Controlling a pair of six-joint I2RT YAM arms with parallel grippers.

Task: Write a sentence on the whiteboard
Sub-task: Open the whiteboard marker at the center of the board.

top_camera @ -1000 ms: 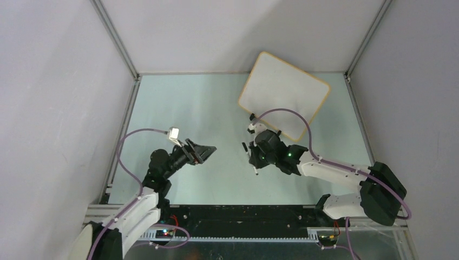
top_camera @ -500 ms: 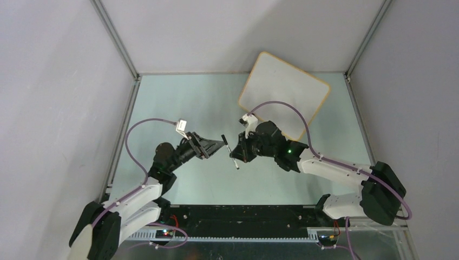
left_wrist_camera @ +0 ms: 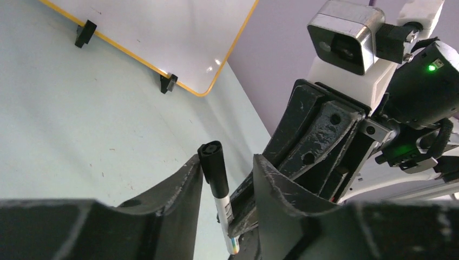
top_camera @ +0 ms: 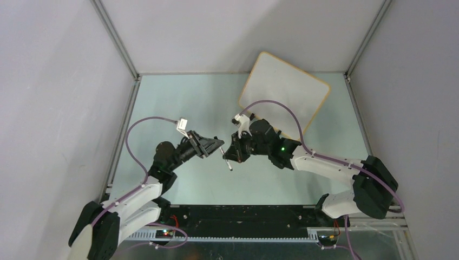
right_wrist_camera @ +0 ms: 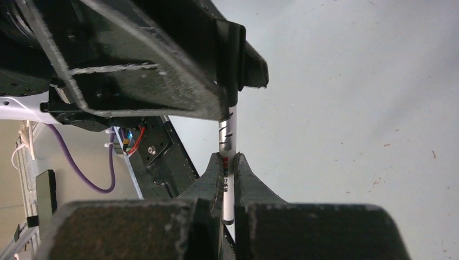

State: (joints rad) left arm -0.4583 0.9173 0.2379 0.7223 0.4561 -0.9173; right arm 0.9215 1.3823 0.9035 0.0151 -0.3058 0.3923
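Centre: the left gripper and the right gripper meet tip to tip above the table; the marker bridges them; no way through between the two.
Far right: the whiteboard leans at the back wall; that corner is blocked.
Far left: bare table from the left wall to the whiteboard's edge; open passage.
Near strip: bare table in front of the arm bases; the right forearm crosses its right part.
Overhead: the cables loop above each wrist; the right one arcs before the whiteboard.
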